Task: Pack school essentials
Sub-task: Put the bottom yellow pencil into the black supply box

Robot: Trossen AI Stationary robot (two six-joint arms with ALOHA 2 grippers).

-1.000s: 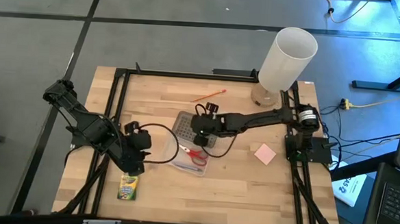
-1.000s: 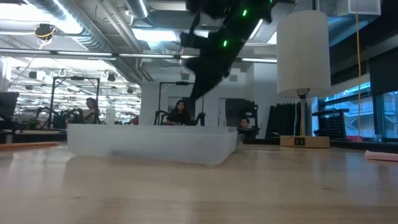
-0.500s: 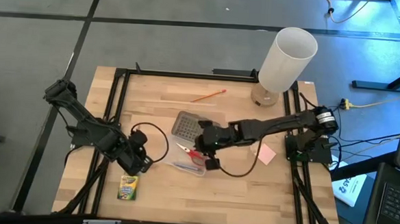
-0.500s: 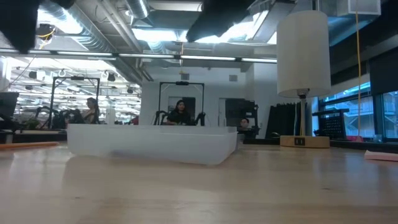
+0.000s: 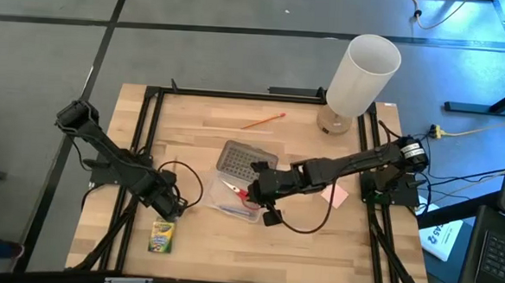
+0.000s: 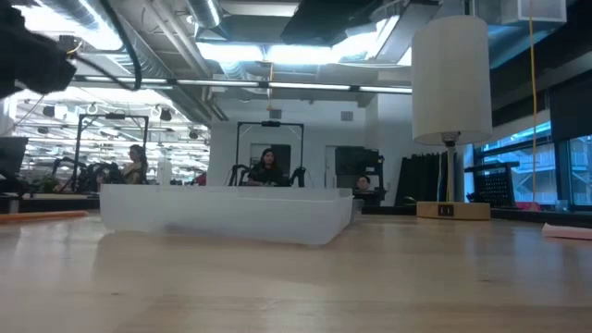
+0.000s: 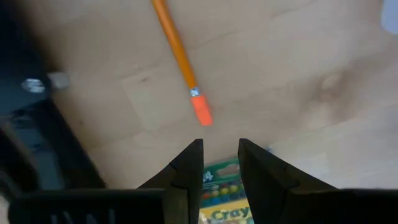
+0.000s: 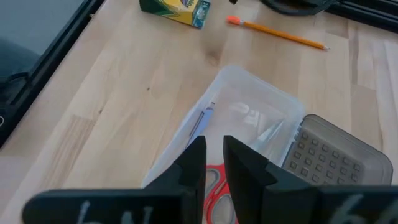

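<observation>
"Cray", partly cut off, on the green-and-yellow crayon box.

Pale matt wood table

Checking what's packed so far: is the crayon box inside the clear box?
No, the crayon box lies on the table outside the clear box.

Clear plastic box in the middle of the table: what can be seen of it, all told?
The clear rectangular plastic box is shallow, frosted-looking and round-cornered, lying open and flat on the light wooden table. Its grey dotted lid is off and lies along one long side, apparently against it. Inside are the red-handled scissors and a bluish-purple pen along one long wall. The right end effector hovers over it; no contact shows.
</observation>
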